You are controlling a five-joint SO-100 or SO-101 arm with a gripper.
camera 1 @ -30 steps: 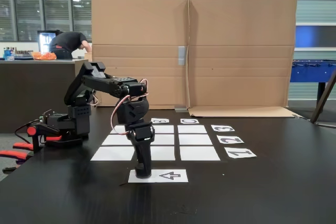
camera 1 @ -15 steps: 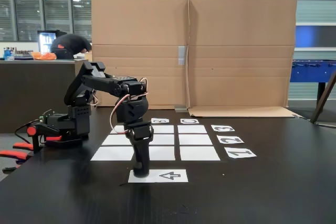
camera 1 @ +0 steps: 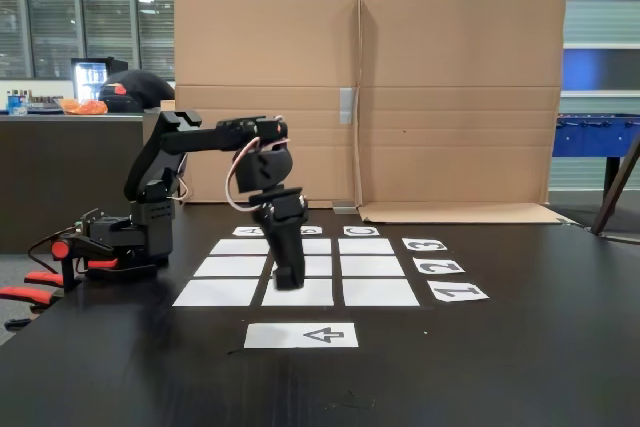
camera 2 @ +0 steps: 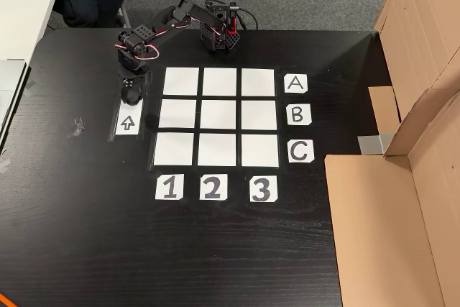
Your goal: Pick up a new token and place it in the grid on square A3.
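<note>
Gripper (camera 1: 288,280) hangs tip-down off the black table (camera 2: 86,235), over the arrow strip's (camera 2: 127,121) end nearest the table's arm-side edge; whether its claw is clenched I cannot tell, and the token is too hidden to place. Square A3 (camera 2: 258,82) of the grid (camera 2: 218,116) lies bare.

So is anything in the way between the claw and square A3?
Nothing visible is. Between the black claw and the white paper square A3, the other row-A paper squares lie flat and bare.
</note>
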